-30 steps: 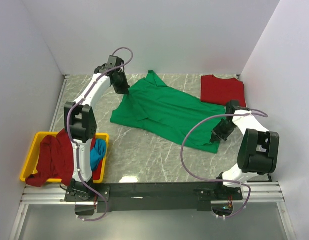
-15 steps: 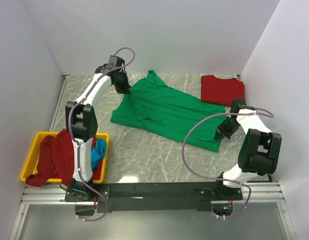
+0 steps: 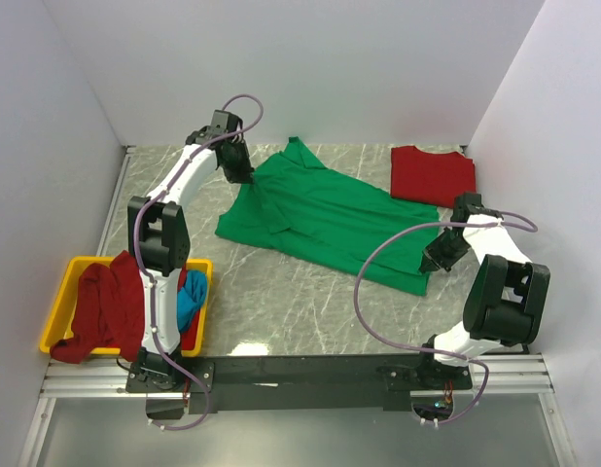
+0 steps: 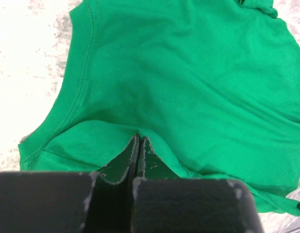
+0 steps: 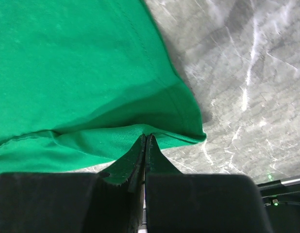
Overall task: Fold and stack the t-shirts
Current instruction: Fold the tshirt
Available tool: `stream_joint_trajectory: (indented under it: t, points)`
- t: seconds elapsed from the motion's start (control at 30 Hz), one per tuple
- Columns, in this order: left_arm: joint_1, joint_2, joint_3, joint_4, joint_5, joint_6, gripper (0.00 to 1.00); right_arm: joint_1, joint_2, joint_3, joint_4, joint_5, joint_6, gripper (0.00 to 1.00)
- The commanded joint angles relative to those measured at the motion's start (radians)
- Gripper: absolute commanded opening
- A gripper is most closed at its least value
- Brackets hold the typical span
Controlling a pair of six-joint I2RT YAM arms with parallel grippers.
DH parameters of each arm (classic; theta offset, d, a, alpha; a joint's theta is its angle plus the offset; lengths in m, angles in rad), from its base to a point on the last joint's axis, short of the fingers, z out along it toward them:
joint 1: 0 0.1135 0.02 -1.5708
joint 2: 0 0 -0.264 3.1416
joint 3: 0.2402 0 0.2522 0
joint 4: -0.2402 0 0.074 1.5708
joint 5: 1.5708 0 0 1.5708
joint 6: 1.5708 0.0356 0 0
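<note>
4 shirts are in view. 1 green t-shirt [image 3: 325, 219] lies spread on the marble-patterned table [image 3: 281, 302], near the middle. 1 red t-shirt [image 3: 434, 175] sits folded into a flat rectangle at the far right corner, just beside the green one. 1 dark red shirt [image 3: 106, 306] and 1 blue shirt [image 3: 191, 292] are heaped in the 1 yellow bin [image 3: 62, 311] at the near left, the dark red one spilling over its rim.

The green t-shirt's long axis runs diagonally, from the far left down to the near right. It is rumpled, and I cannot tell which end is the collar.

Each of the 2 arms grips 1 end of it. The left gripper [image 4: 139, 138] has its jaws pressed together on a fold at the far-left edge, beside a stitched seam. The right gripper [image 5: 144, 137] pinches the hemmed near-right corner the same way, with cloth bunched at its fingertips.
</note>
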Motion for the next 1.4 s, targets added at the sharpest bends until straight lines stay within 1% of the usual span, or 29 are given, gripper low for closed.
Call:
stream_joint_trajectory:
  t: [0.0,0.3,0.47,0.57,0.93,1.1,1.13,1.17,1.2,1.23,1.27,1.3,1.37]
  points:
    - [0.011,-0.074,-0.010,0.044,-0.025,0.009,0.01,-0.011,-0.055,-0.013,-0.005,0.033,0.009,0.00]
    - [0.029,-0.120,-0.073,0.078,-0.028,0.000,0.00,-0.014,-0.058,-0.013,-0.006,0.033,0.020,0.00]
    - [0.034,-0.132,-0.082,0.087,-0.029,-0.003,0.00,-0.016,-0.053,-0.008,-0.006,0.036,0.021,0.00]
    - [0.038,-0.142,-0.113,0.109,-0.011,-0.009,0.00,-0.016,-0.052,-0.008,-0.002,0.039,0.026,0.00]
    - [0.043,-0.033,-0.004,0.078,0.026,-0.006,0.01,-0.016,0.005,0.027,0.027,0.030,0.033,0.00]
    - [0.045,0.015,0.031,0.092,0.053,-0.018,0.00,-0.016,0.045,0.040,0.055,0.032,0.041,0.00]
    - [0.043,0.033,0.038,0.095,0.067,-0.026,0.02,-0.017,0.051,0.041,0.069,0.030,0.044,0.00]
    - [0.043,0.044,0.047,0.101,0.073,-0.029,0.05,-0.017,0.065,0.044,0.079,0.030,0.049,0.00]
    - [0.044,0.053,0.067,0.101,0.076,-0.031,0.19,-0.020,0.073,0.052,0.089,0.030,0.052,0.05]
    - [0.045,0.068,0.073,0.103,0.081,-0.034,0.28,-0.019,0.080,0.061,0.095,0.029,0.053,0.11]
    - [0.045,0.072,0.079,0.104,0.078,-0.044,0.37,-0.022,0.096,0.070,0.110,0.023,0.052,0.19]
    - [0.046,0.072,0.084,0.109,0.078,-0.047,0.52,-0.022,0.100,0.090,0.115,0.015,0.050,0.35]
    - [0.051,0.062,0.076,0.115,0.070,-0.058,0.64,-0.022,0.091,0.102,0.129,0.013,0.046,0.46]
